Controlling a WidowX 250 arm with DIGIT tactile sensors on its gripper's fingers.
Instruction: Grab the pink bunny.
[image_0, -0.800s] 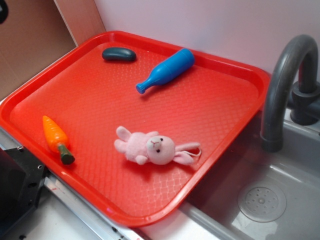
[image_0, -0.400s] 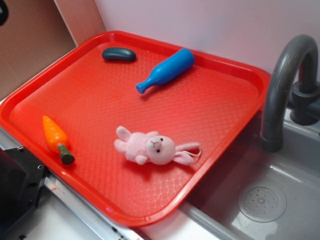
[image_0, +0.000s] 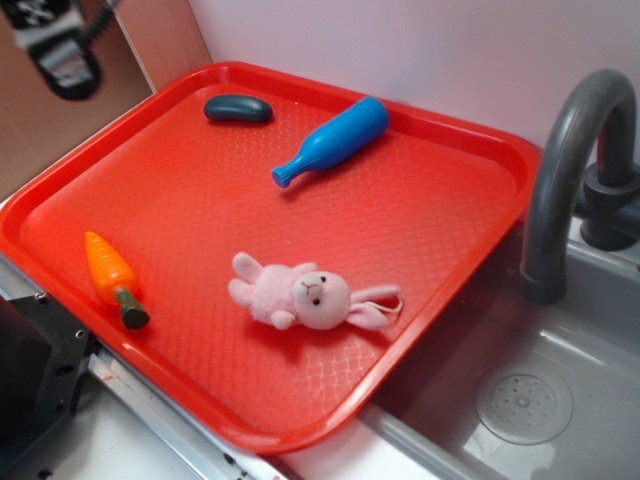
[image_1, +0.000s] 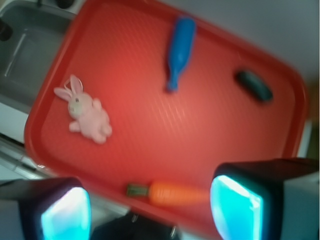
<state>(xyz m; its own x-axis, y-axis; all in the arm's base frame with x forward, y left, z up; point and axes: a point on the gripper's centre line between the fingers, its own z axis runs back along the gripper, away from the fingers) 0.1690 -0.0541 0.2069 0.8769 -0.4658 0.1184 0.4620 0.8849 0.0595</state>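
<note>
A bottle (image_0: 333, 140) and a dark oval (image_0: 238, 108) are lying near the tray's (image_0: 470, 170) far edge, a carrot (image_0: 113, 275) by its left edge.

Setting: a toy kitchen play set on a robot test bench. Evidence: a moulded grey plastic sink basin (image_0: 540, 390) with a round drain and a curved grey plastic faucet (image_0: 565, 160), both well away from the gripper. Below the gripper a red textured plastic tray (image_0: 200, 200) carries an orange plastic toy carrot (image_0: 112, 275) and a blue plastic toy bottle (image_0: 335, 140).
</note>
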